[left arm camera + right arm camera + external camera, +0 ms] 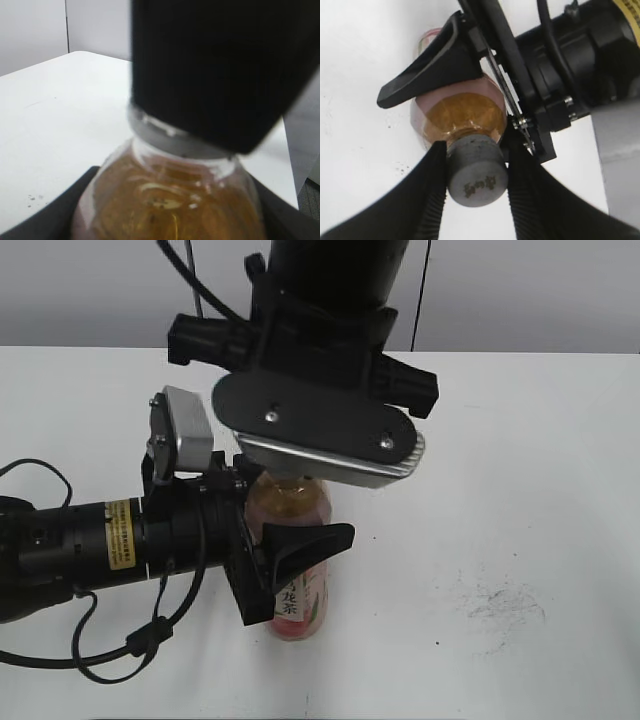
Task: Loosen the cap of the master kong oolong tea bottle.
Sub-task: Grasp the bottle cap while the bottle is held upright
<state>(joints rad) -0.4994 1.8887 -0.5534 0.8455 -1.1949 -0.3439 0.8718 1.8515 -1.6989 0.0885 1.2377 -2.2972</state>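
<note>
Left gripper (285, 550) clamped round bottle (296, 615), Chinese label partly legible; right gripper (472, 172) clamped on cap (476, 172), dark mark unreadable

Characters "龙茶" on bottle label (290, 602)

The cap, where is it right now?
In the right wrist view the cap sits low and central atop the bottle, pinched between the right claw's two black fingers.
</note>
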